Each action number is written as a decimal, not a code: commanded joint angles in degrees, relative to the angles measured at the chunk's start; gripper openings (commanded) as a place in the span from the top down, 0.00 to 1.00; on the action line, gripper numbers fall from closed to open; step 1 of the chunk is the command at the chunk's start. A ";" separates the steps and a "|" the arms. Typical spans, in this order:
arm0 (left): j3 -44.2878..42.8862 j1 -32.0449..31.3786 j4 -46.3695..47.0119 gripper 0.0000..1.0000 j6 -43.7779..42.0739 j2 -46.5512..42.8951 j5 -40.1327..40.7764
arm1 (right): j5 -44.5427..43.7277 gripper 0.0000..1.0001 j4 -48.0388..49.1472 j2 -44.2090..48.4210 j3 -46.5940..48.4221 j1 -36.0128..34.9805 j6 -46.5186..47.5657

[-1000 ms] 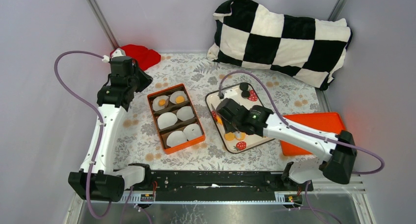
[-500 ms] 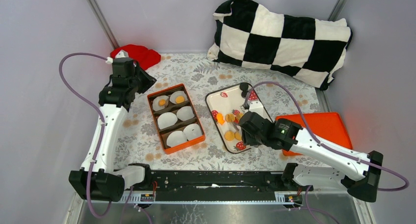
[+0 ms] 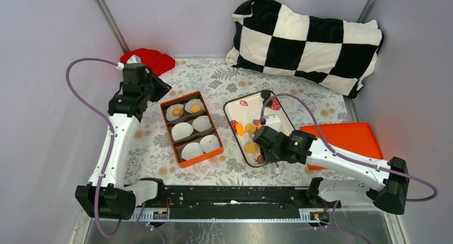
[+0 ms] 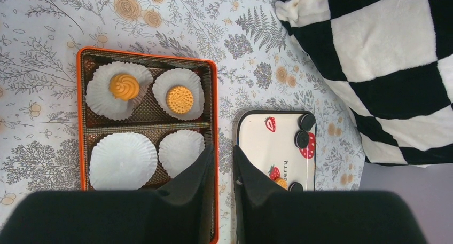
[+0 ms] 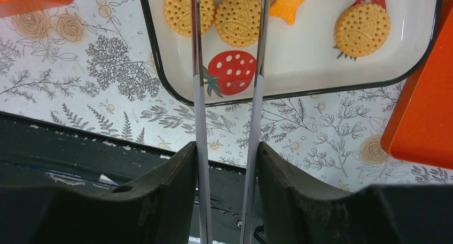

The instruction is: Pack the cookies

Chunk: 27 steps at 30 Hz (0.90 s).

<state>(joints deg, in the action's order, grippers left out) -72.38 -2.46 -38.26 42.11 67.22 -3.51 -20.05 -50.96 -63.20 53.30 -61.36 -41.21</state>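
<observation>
- Top view: the left gripper hangs in the air. The orange box lies just beside it, toward the near right. The right gripper is low over the near part of the white tray, with orange cookies just beside it.
- Left wrist view: the dark fingers of the left gripper leave only a narrow gap and hold nothing. Ahead of them, two cookies lie in paper cups in the far row of the box. Black cookies lie on the tray, ahead to the right.
- Right wrist view: the two thin metal blades of the right gripper stand apart, one on each side of a round cookie on the tray. A gap shows at the left blade, so the cookie is not pinched.
</observation>
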 commanded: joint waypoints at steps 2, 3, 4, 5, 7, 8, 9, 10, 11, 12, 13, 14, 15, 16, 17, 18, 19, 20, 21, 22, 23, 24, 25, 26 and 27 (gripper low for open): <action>0.89 0.38 2.53 0.77 0.17 -0.16 -0.89 | -3.76 0.51 3.61 -4.71 4.07 -0.42 1.38; 0.92 0.38 2.63 0.77 0.05 -0.16 -0.81 | -4.04 0.51 4.12 -5.62 4.38 -0.39 1.80; 1.07 0.41 2.65 0.77 0.00 -0.20 -0.61 | -4.11 0.51 4.71 -6.46 4.68 -0.44 2.12; 1.14 0.41 2.64 0.77 -0.13 -0.18 -0.50 | -4.16 0.51 4.95 -7.55 5.04 -0.40 2.28; 1.20 0.44 2.59 0.77 -0.27 -0.16 -0.38 | -3.99 0.52 5.33 -8.71 5.55 -0.41 2.54; 1.24 0.39 2.59 0.77 -0.34 -0.08 -0.41 | -3.96 0.52 5.67 -9.10 5.52 -0.40 2.60; 1.34 0.43 2.58 0.77 -0.36 -0.03 -0.43 | -4.03 0.52 6.03 -9.33 5.50 -0.41 2.75; 1.40 0.43 2.63 0.77 -0.36 0.01 -0.38 | -4.09 0.53 6.24 -9.59 5.50 -0.41 2.80; 1.51 0.37 2.66 0.77 -0.36 0.06 -0.44 | -4.49 0.55 6.35 -9.76 5.54 -0.42 2.82; 1.59 0.39 2.71 0.77 -0.28 0.08 -0.57 | -4.77 0.58 6.18 -9.93 5.75 -0.42 2.74; 1.57 0.41 2.75 0.77 -0.27 0.17 -0.75 | -5.03 0.62 6.25 -9.86 5.95 -0.38 2.78; 1.51 0.43 2.71 0.77 -0.27 0.14 -0.84 | -5.40 0.68 6.31 -9.79 6.13 -0.40 2.90; 1.51 0.37 2.67 0.77 -0.27 0.17 -0.88 | -5.81 0.74 6.28 -9.73 6.43 -0.41 3.11; 1.36 0.43 2.70 0.77 -0.27 0.15 -0.91 | -6.59 0.81 6.11 -9.75 6.90 -0.42 3.38; 1.24 0.44 2.72 0.77 -0.19 0.06 -0.77 | -7.34 0.87 5.79 -9.80 7.54 -0.42 3.67; 0.96 0.44 2.74 0.77 -0.18 0.03 -0.56 | -8.11 0.90 5.42 -9.95 8.66 -0.42 3.94; 0.59 0.44 2.58 0.77 -0.14 0.02 -0.21 | -8.90 0.92 5.06 -10.05 9.92 -0.38 4.36; 0.19 0.44 2.27 0.77 -0.02 0.05 0.45 | -9.53 0.93 4.99 -10.13 11.67 -0.42 4.98; -0.50 0.48 1.99 0.77 0.07 0.26 0.99 | -10.18 0.95 5.16 -10.21 13.28 -0.38 5.62; -1.24 0.59 1.61 0.77 0.16 0.60 1.24 | -10.62 0.96 5.50 -10.34 14.77 -0.42 6.32; -1.92 0.75 1.19 0.78 0.21 1.04 1.09 | -10.72 0.97 5.92 -10.61 16.27 -0.45 7.26; -2.64 0.89 0.80 0.78 0.32 1.56 0.91 | -10.67 0.98 6.37 -11.10 17.90 -0.49 8.12; -3.09 0.93 0.53 0.78 0.34 2.03 0.85 | -10.32 0.99 6.86 -11.60 19.32 -0.51 9.07; -3.41 0.94 0.43 0.79 0.35 2.47 0.89 | -9.69 1.00 7.38 -12.31 20.85 -0.51 10.07; -3.46 1.03 0.38 0.79 0.41 2.61 1.07 | -9.14 1.00 7.85 -13.09 22.22 -0.57 10.90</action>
<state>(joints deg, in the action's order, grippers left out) -73.23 -2.22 -38.15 42.13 68.45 -3.33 -26.63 -46.57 -74.59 68.53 -61.43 -34.63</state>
